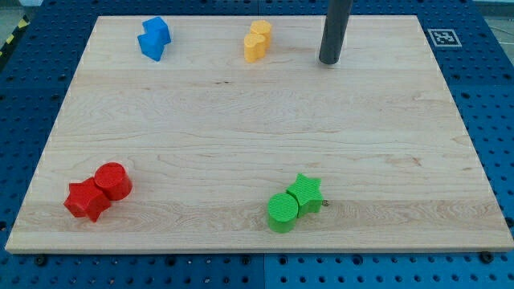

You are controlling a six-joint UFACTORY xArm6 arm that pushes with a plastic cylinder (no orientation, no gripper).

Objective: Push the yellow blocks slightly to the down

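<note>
Two yellow blocks (257,41) sit touching each other near the view's top, a little left of centre; their shapes look rounded but are hard to make out. My tip (328,61) stands on the board to their right, about ninety pixels away and slightly lower, touching no block. The dark rod rises from it out of the view's top.
Two blue blocks (153,38) lie together at the top left. A red cylinder (113,181) and a red block (86,200) touch at the bottom left. A green cylinder (282,212) and a green star (306,193) touch at the bottom centre. The wooden board (241,120) lies on a blue perforated table.
</note>
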